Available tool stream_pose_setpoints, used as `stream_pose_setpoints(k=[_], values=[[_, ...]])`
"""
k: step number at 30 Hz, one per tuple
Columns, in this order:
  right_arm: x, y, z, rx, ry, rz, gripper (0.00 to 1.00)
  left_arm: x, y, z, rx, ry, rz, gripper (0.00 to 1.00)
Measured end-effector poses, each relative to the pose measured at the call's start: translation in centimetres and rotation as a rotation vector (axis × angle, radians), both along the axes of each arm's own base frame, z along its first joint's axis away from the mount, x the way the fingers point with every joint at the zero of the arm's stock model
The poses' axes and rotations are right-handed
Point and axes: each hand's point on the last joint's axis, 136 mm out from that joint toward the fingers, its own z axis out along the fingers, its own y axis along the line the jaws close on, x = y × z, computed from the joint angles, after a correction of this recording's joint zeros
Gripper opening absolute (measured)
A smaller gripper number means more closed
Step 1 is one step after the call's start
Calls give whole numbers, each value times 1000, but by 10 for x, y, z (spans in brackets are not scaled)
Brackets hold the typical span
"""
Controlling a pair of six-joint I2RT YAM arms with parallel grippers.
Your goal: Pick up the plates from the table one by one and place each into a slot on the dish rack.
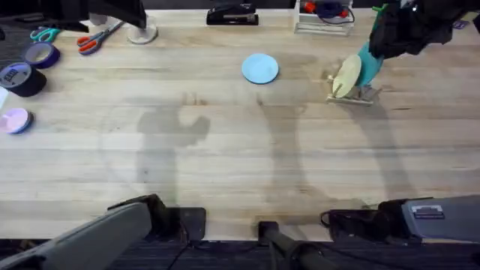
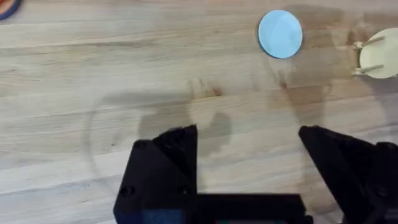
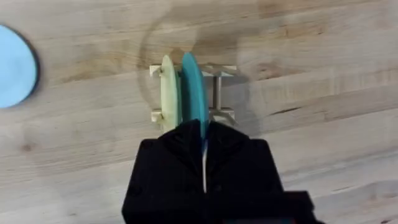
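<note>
A teal plate point(image 3: 194, 87) stands on edge over the small wooden dish rack point(image 3: 222, 93), right beside a cream plate point(image 3: 168, 87) that sits in a slot. My right gripper point(image 3: 202, 127) is shut on the teal plate's rim. From overhead, the right gripper point(image 1: 379, 46) holds the teal plate point(image 1: 368, 64) at the dish rack point(image 1: 358, 95) on the far right of the table point(image 1: 225, 150). A light sky-blue plate point(image 1: 259, 67) lies flat to the rack's left. My left gripper point(image 2: 249, 149) is open, high over bare wood, well short of the sky-blue plate point(image 2: 280, 33).
Along the far edge are scissors point(image 1: 97, 37), a black stapler point(image 1: 232, 15) and a white wire holder point(image 1: 322, 19). Tape rolls point(image 1: 34, 67) and a pink disc point(image 1: 15, 120) sit at the far left.
</note>
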Motion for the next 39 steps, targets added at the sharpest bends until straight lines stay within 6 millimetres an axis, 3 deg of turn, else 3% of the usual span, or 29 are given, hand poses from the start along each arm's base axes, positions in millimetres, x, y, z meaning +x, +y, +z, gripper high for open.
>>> stream_pose_setpoints(k=[14,15,16,21,31,39], values=[[0,-4,-1,-17,3,-14,28,0,0,0,0,-1,0,996],[1,-4,-3,-19,9,-15,28,0,0,0,0,-1,0,996],[4,-4,-18,-21,51,-17,28,0,0,0,1,-2,0,996],[6,-3,-31,-23,87,-18,28,0,0,0,1,-2,0,996],[6,-3,-31,-22,86,-20,33,1,0,0,1,-4,0,996],[5,-3,-31,-22,94,-20,96,1,0,0,1,-4,0,995]])
